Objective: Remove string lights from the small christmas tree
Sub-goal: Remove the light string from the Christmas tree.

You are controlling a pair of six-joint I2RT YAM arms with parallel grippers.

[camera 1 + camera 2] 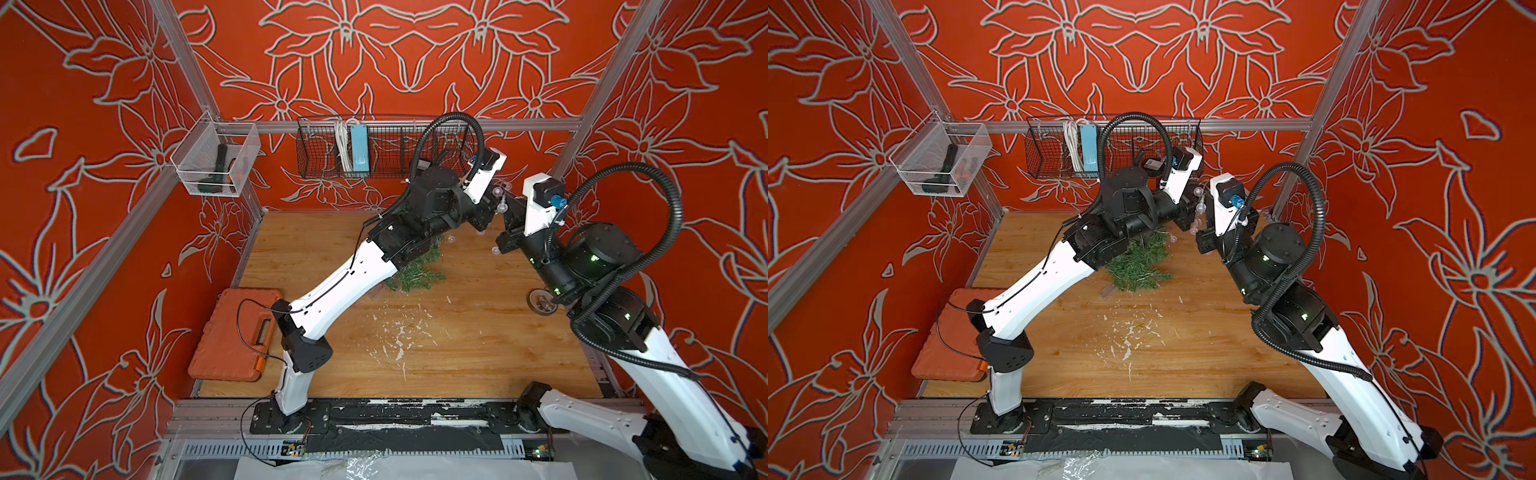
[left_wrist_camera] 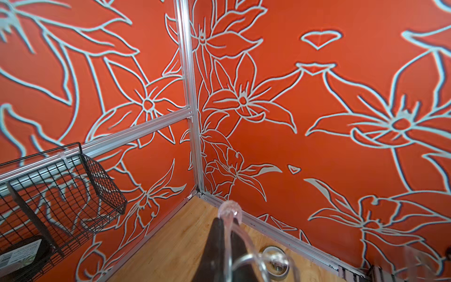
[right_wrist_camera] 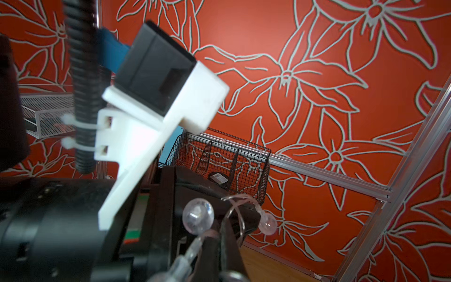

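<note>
Beneath the left forearm, left of centre on the wooden table (image 1: 457,365), the small christmas tree (image 1: 415,272) lies on its side. Its bristly green branches spread flat, and its upper part is hidden under the arm in both top views.

Just right of the tree, the left gripper (image 2: 223,224) is raised well above the table. Its dark jaws are pinched tight on the string lights (image 1: 1198,192), with one clear bulb sitting at the fingertips and thin wire looping away beside it. The right gripper (image 3: 220,234) faces it from close by, its jaws likewise pressed together on the wire, with a round bulb on either side of them.

The step in hand looks like the lift-off: both arms hold the strand high and close together near the back right corner. A few bulbs trail down toward the tree's branches. The left arm hides whether any wire is caught in the needles.

The next move probably calls for drawing the strand up and away from the tree, with the hands spreading so the slack clears the branches, and then setting it down on bare table.

The lights are a fine silvery wire with small, clear globes spaced along it. The wire is limp and prone to snagging. No battery box shows in any view.
</note>
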